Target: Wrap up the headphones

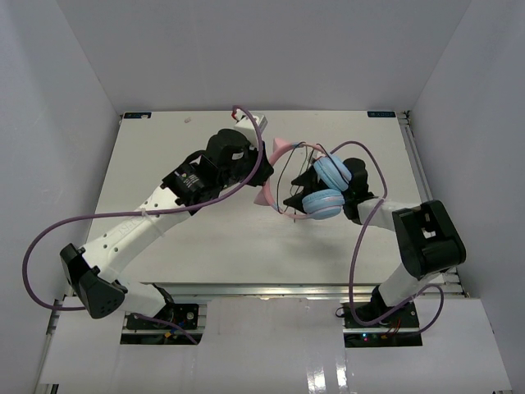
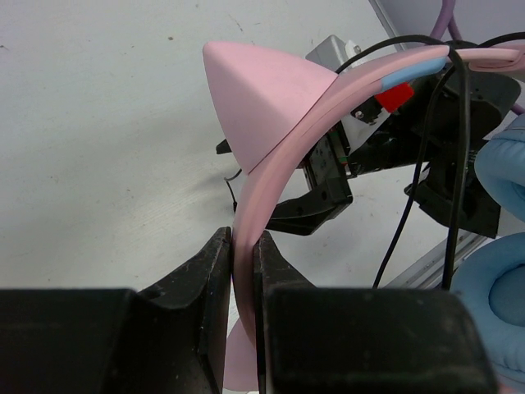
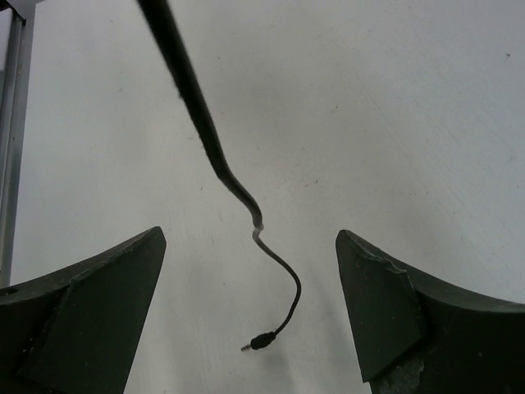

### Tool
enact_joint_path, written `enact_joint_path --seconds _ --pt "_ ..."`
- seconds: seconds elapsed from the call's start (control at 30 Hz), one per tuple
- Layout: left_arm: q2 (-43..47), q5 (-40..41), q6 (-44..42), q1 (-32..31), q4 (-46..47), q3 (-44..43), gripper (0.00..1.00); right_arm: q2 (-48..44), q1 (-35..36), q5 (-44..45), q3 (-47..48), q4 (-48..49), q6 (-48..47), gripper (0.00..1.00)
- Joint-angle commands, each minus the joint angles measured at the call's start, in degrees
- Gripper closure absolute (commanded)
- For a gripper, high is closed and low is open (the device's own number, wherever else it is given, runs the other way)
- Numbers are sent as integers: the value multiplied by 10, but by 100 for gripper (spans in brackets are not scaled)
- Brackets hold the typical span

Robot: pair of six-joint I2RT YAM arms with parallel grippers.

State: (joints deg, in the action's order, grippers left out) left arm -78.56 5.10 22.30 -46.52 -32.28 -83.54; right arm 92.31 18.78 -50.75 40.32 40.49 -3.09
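Where the headphones (image 1: 322,203) hang above the middle of the white surface (image 1: 205,246), the left fingers (image 2: 205,279) are clamped on the pink headband (image 2: 275,160) just beneath a cat-ear point (image 2: 262,90).
Light-blue ear cups (image 1: 332,172): two, close together, right of the band.
Thin black cord (image 3: 205,139): runs between the right fingers (image 3: 98,304), which stand wide apart and touch nothing; plug end (image 3: 261,341) loose.
Purple robot cables (image 1: 361,246): looped beside both arms, one arcing over the ear cups.
White walls (image 1: 74,98): three sides.
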Motion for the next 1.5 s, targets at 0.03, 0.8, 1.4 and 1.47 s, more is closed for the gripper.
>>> enact_joint_path --seconds 0.03,0.8,1.4,1.47 --pt "14 -9 30 -3 28 -37 100 62 3 14 19 90 7 8" --pt "12 8 28 -2 12 -37 100 42 -57 -64 -57 378 258 92" --pt "19 21 18 -3 -25 -56 100 75 -181 -84 -60 306 311 92" --pt "17 30 17 -3 -34 -71 100 78 -181 -86 -61 248 272 92"
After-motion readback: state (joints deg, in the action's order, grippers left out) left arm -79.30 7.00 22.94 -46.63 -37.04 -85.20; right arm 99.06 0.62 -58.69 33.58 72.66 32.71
